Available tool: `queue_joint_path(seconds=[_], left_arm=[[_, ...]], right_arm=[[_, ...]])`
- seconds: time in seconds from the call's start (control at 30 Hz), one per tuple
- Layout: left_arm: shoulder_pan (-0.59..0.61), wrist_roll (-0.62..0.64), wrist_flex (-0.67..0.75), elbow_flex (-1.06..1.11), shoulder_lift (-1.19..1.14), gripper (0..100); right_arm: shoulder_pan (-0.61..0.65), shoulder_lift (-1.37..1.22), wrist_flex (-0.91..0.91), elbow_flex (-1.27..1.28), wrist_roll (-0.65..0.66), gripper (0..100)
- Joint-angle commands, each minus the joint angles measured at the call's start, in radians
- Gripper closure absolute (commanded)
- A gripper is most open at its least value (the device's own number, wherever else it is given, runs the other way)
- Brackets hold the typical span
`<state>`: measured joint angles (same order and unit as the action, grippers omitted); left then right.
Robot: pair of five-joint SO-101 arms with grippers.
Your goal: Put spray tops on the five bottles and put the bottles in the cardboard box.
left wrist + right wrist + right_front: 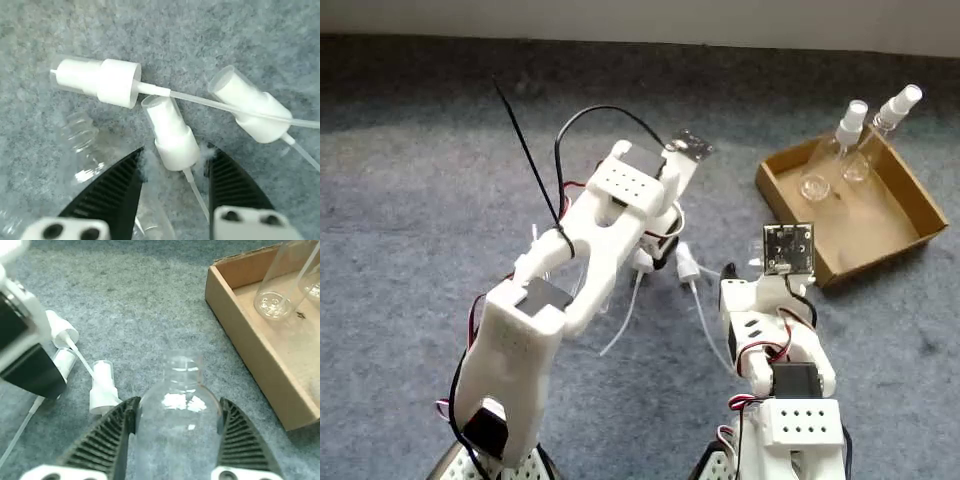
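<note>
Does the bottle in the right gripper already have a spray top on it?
No, the bottle has a bare, open neck.

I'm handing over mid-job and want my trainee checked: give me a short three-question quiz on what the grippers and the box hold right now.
1. True or false: the bottle held in the right gripper is capped.
2. How many capped bottles are in the cardboard box? A one, B two, C five.
3. Fill in: the left gripper hangs open around a loose ___.
Key: 1 false; 2 B; 3 spray top.
</note>
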<state>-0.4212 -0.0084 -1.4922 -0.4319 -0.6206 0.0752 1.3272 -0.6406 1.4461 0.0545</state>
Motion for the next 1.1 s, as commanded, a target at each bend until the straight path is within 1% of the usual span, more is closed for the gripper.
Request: queue_joint_path(seconds=[0.0, 0.13, 0.33, 0.4, 0.5, 0.63, 0.77, 0.9, 1.07], left_arm=[[-0.012, 0.009, -0.052, -0.156, -0.084, 83], [-0.001, 0.009, -0.078, -0.239, -0.159, 83], [0.002, 0.011, -0.083, -0.297, -0.209, 84], [0.002, 0.011, -0.083, -0.311, -0.209, 89], [-0.002, 0.009, -0.083, -0.323, -0.214, 100], [-0.001, 0.009, -0.115, -0.323, -0.211, 96], [-0.01, 0.009, -0.178, -0.334, -0.206, 97], [-0.019, 0.008, -0.252, -0.415, -0.208, 97], [-0.035, 0.008, -0.256, -0.51, -0.208, 97]], right_arm=[[-0.013, 0.018, 0.022, -0.007, -0.006, 83.8], [-0.013, 0.018, 0.022, -0.007, -0.006, 83.8], [-0.013, 0.018, 0.022, -0.007, -0.006, 83.8], [-0.013, 0.018, 0.022, -0.007, -0.006, 83.8], [-0.013, 0.018, 0.022, -0.007, -0.006, 83.8], [-0.013, 0.018, 0.022, -0.007, -0.006, 83.8], [-0.013, 0.018, 0.022, -0.007, -0.006, 83.8], [-0.013, 0.018, 0.022, -0.007, -0.006, 83.8], [-0.013, 0.018, 0.022, -0.007, -0.006, 83.8]])
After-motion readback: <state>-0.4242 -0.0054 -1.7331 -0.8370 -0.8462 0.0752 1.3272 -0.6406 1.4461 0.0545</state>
